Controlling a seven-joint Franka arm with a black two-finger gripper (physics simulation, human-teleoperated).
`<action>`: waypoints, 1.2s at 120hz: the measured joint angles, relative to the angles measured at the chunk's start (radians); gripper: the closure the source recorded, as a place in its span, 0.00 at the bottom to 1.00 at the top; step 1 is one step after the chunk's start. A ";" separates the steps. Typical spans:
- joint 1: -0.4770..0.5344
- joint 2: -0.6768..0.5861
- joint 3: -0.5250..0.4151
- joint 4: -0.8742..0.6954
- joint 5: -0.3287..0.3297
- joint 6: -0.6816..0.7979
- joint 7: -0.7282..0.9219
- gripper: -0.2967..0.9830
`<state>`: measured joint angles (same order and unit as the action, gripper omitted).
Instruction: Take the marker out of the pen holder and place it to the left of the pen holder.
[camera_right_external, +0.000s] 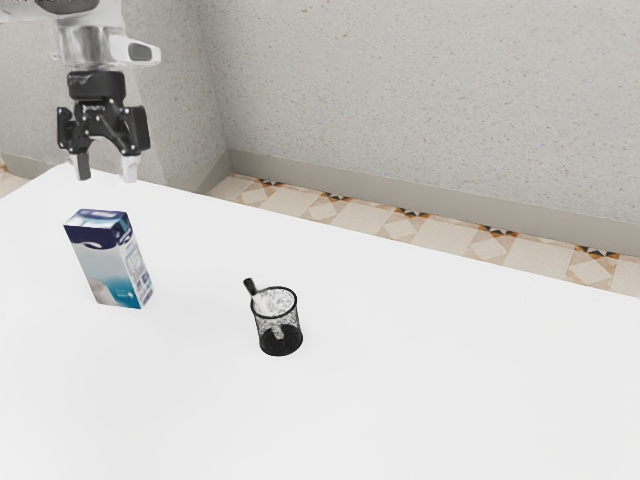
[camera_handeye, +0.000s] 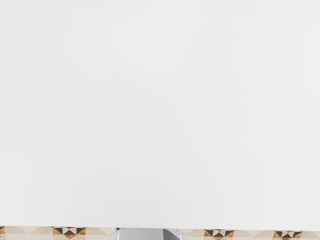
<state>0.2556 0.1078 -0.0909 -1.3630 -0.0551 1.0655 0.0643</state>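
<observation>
Gripper (camera_right_external: 106, 168) above the table (camera_right_external: 400, 380) — jaws wide apart, holding nothing. Marker (camera_right_external: 251, 287) inside the pen holder (camera_right_external: 281, 345) — tilted, dark end above the rim, toward the exterior view's left.

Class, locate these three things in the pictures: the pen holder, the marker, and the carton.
Pen holder (camera_right_external: 281, 342): exterior view, its dark base.
Marker (camera_right_external: 251, 287): exterior view, its black upper end.
Carton (camera_right_external: 113, 272): exterior view, its broad front face.

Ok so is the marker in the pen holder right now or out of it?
In. The marker leans inside the mesh pen holder, its black end sticking up past the rim, its lower part visible through the mesh.
</observation>
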 joint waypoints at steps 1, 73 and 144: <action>-0.004 0.000 0.000 0.000 0.000 0.011 0.001 0.24; -0.089 0.585 -0.031 0.235 -0.015 0.216 0.014 0.25; -0.123 0.682 -0.045 0.283 -0.126 0.135 0.030 0.28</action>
<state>0.1328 0.7899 -0.1354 -1.0799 -0.1816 1.2007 0.0939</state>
